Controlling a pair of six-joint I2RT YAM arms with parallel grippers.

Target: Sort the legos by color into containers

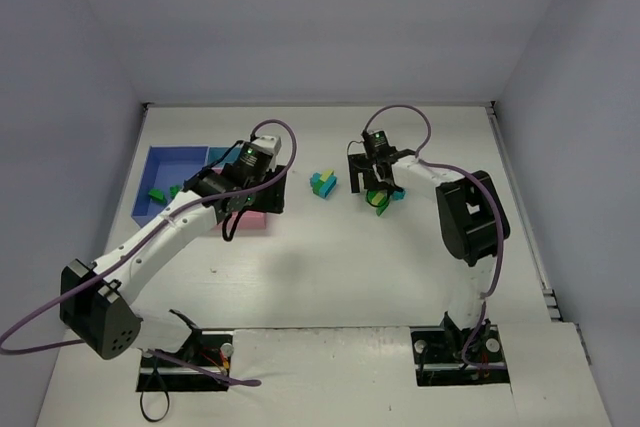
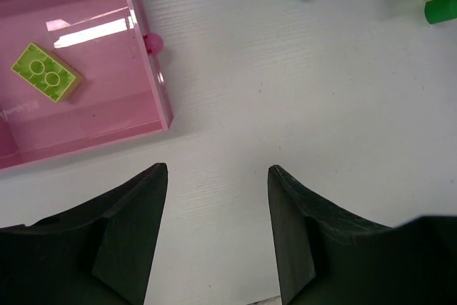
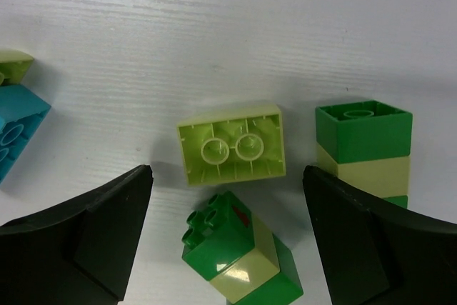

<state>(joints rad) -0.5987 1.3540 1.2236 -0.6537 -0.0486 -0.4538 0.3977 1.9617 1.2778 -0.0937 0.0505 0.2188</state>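
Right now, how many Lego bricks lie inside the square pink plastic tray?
1: a yellow-green brick, underside up, on the floor of the pink tray. Cropped tray parts may hide others.

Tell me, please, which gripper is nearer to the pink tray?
Left. The left gripper hovers just beside the pink tray, off its corner; the right gripper is far off, over loose bricks.
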